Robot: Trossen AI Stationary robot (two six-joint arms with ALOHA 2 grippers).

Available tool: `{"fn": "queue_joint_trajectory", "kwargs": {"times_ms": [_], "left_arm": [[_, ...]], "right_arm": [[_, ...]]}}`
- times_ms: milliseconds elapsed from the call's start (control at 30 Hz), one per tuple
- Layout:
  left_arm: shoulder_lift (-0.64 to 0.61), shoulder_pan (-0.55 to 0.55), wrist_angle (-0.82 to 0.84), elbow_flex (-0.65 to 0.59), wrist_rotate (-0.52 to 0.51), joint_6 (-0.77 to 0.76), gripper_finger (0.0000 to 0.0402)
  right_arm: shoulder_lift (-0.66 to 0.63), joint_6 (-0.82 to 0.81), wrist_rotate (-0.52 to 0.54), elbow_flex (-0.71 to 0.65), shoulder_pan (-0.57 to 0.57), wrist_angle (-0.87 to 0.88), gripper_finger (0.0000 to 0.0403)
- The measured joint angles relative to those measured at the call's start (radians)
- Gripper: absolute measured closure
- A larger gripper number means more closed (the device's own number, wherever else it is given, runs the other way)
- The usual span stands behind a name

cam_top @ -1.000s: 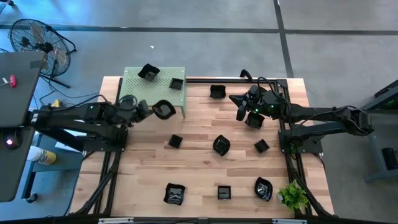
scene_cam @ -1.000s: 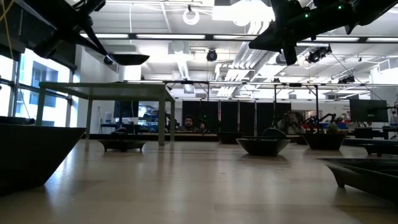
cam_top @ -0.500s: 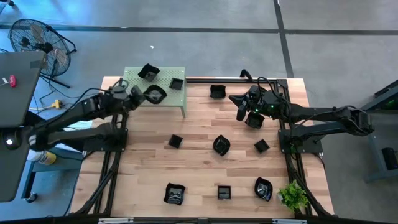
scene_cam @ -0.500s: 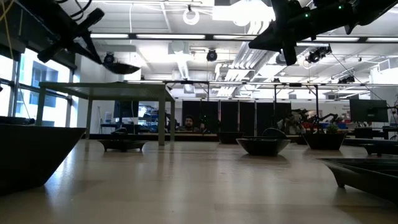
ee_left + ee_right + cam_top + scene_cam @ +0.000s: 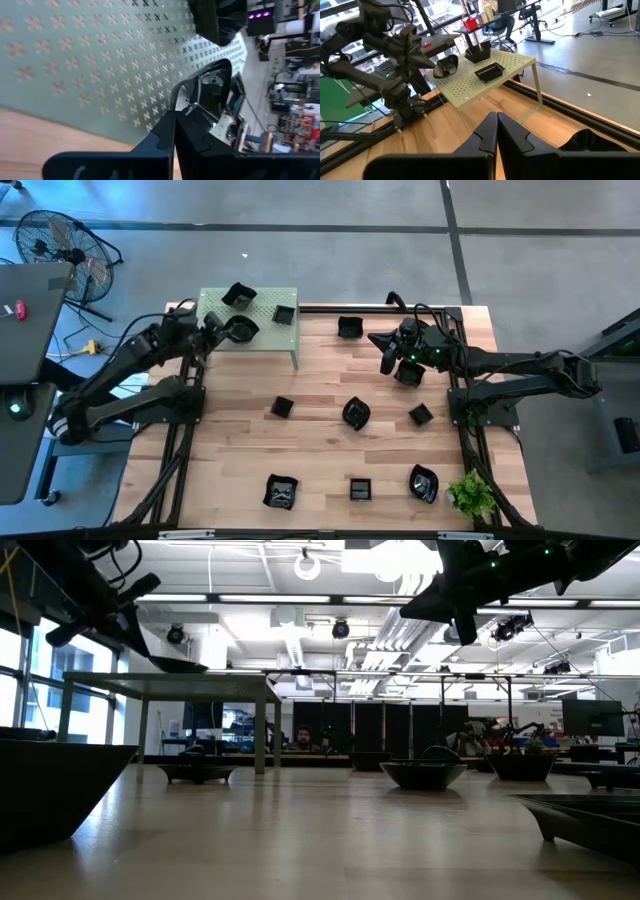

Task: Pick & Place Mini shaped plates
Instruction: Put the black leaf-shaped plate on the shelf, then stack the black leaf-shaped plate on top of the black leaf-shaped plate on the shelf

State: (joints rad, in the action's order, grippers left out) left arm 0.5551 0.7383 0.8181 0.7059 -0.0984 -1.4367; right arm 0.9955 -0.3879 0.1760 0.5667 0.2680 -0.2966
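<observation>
Glossy black mini plates (image 5: 356, 413) scattered across table, two on green shelf.

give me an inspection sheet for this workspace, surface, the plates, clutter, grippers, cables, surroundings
Surface: wooden table with a green perforated shelf raised at its back left corner.
Job's things: two mini plates on the shelf; a third plate is held over it; eight more lie on the wood, such as one at the front left.
Clutter: small green plant at the front right corner.
Grippers: left gripper shut on the held plate above the shelf; right gripper shut, empty, raised over the back right of the table.
Cables: wiring runs along the right arm.
Surroundings: floor fan at back left; a person sits far behind the table.
</observation>
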Motion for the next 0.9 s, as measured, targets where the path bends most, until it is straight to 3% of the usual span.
{"fn": "queue_joint_trajectory", "kwargs": {"times_ms": [367,633,900], "left_arm": [[0.013,0.131,0.0,-0.001,0.102,0.11,0.0377],[0.012,0.141,0.001,-0.001,0.115,0.244,0.032],[0.009,0.141,0.012,0.006,0.135,0.432,0.0314]], "right_arm": [[0.0,0.002,0.0,0.0,0.0,0.0,0.0397],[0.0,0.003,0.0,0.0,0.0,0.0,0.04],[0.0,0.001,0.0,0.0,0.0,0.0,0.0401]]}}
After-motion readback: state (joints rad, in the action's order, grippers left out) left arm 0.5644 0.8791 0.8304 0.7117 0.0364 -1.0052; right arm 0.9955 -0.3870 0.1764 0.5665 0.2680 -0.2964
